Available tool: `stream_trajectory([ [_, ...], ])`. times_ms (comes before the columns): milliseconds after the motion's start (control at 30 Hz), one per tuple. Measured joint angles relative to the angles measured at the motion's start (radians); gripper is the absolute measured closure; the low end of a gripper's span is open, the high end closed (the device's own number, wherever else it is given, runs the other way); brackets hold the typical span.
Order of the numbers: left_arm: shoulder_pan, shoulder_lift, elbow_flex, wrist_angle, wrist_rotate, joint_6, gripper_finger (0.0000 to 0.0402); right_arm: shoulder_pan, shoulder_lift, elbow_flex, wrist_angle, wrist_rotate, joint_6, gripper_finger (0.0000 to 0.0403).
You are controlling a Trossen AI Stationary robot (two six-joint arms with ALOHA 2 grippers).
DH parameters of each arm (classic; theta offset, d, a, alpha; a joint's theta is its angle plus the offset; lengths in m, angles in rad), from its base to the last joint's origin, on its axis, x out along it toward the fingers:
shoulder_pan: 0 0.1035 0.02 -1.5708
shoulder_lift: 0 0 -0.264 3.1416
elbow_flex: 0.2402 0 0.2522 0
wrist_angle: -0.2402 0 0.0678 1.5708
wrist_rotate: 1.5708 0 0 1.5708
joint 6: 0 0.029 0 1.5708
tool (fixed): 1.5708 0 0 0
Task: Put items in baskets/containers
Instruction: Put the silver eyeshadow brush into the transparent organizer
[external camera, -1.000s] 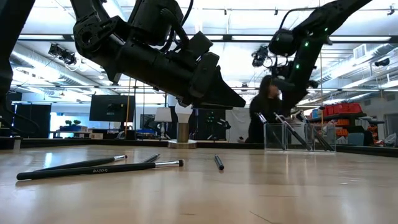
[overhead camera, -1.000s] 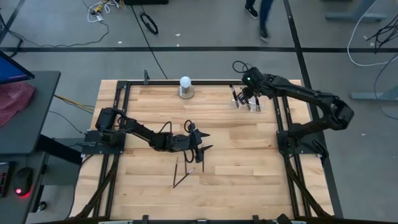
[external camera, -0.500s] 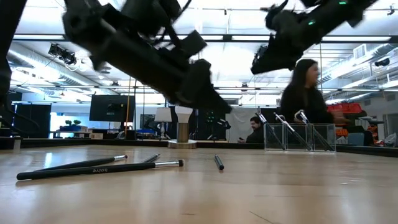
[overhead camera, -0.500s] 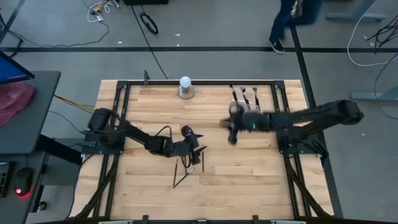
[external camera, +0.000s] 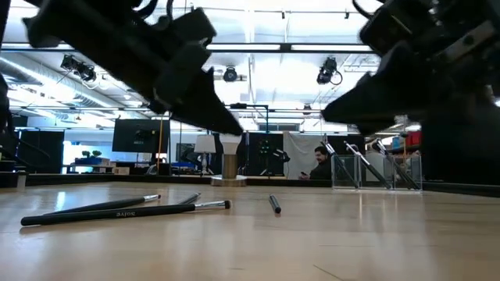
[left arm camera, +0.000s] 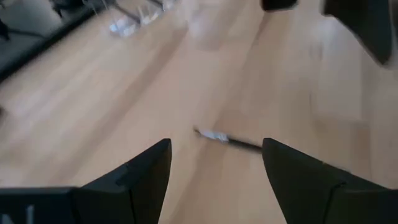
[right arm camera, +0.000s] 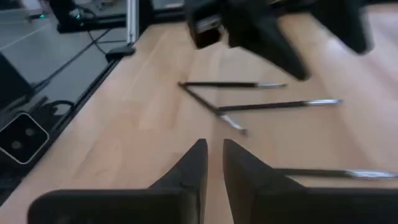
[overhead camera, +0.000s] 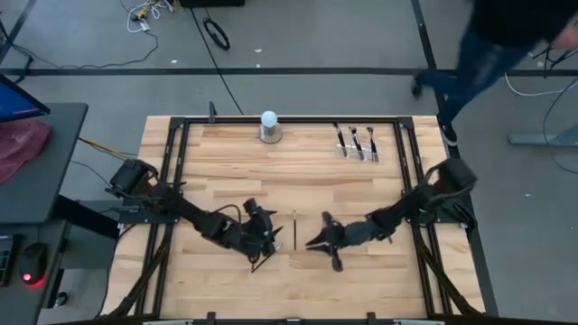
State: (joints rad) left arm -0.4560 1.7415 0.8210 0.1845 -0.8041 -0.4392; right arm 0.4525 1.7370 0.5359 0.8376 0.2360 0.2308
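Observation:
A thin dark brush (overhead camera: pixel 294 227) lies flat on the wooden table between my two grippers. It also shows ahead of my open left gripper (left arm camera: pixel 214 155). Two more brushes (overhead camera: pixel 256 259) lie crossed on the table, just nearer than my left gripper (overhead camera: pixel 268 236). My right gripper (overhead camera: pixel 321 246) hovers low near the middle of the table. Its fingers (right arm camera: pixel 214 149) stand a narrow gap apart with nothing between them. The clear holder (overhead camera: pixel 357 144) at the far right has three brushes leaning in it.
A white ball on a round grey base (overhead camera: pixel 269 126) stands at the table's far edge. A black metal frame (overhead camera: pixel 172 162) borders the tabletop. A person (overhead camera: pixel 506 36) walks on the floor beyond the far right corner.
My right gripper has swung from the holder at the far right down to the near middle of the table, tipping from pointing down to nearly level. My left gripper has gone toward the near edge, over the crossed brushes. The person has walked rightward behind the table.

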Motion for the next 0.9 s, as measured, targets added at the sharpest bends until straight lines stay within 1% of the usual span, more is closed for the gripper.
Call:
stream_trajectory([
  [67, -0.022, 0.010, -0.007, -0.005, -0.012, -0.045, 0.0143, -0.001, 0.059, 0.042, -0.010, 0.002, 0.039, 0.0347],
  [133, -0.040, 0.030, -0.002, 0.019, -0.017, -0.092, 0.0143, -0.020, 0.107, 0.105, -0.072, 0.013, 0.109, 0.0335],
  [167, -0.049, 0.030, -0.006, 0.011, -0.033, -0.109, 0.0143, -0.027, 0.121, 0.133, -0.125, 0.014, 0.133, 0.0325],
  [233, -0.057, 0.059, -0.001, 0.064, -0.037, -0.144, 0.0143, -0.039, 0.143, 0.196, -0.262, 0.018, 0.156, 0.0299],
  [267, -0.062, 0.062, -0.004, 0.060, -0.048, -0.158, 0.0143, -0.045, 0.156, 0.232, -0.327, 0.024, 0.159, 0.0283],
  [333, -0.070, 0.090, -0.003, 0.122, -0.063, -0.178, 0.0143, -0.047, 0.172, 0.296, -0.453, 0.075, 0.161, 0.0247],
  [433, -0.074, 0.127, -0.004, 0.181, -0.073, -0.184, 0.0143, -0.055, 0.194, 0.388, -0.586, 0.196, 0.163, 0.0193],
  [467, -0.073, 0.147, -0.001, 0.232, -0.073, -0.187, 0.0143, -0.057, 0.194, 0.408, -0.632, 0.246, 0.172, 0.0178],
  [533, -0.075, 0.169, -0.001, 0.267, -0.083, -0.182, 0.0143, -0.062, 0.193, 0.441, -0.690, 0.328, 0.199, 0.0157],
  [633, -0.074, 0.205, 0.012, 0.323, -0.085, -0.180, 0.0143, -0.073, 0.192, 0.449, -0.738, 0.406, 0.286, 0.0145],
  [767, -0.067, 0.214, 0.015, 0.333, -0.089, -0.176, 0.0143, -0.095, 0.213, 0.450, -0.753, 0.410, 0.401, 0.0146],
  [833, -0.067, 0.213, 0.013, 0.333, -0.105, -0.155, 0.0143, -0.101, 0.237, 0.450, -0.744, 0.410, 0.406, 0.0150],
  [900, -0.062, 0.212, 0.016, 0.340, -0.105, -0.153, 0.0143, -0.104, 0.263, 0.450, -0.692, 0.394, 0.408, 0.0155],
])
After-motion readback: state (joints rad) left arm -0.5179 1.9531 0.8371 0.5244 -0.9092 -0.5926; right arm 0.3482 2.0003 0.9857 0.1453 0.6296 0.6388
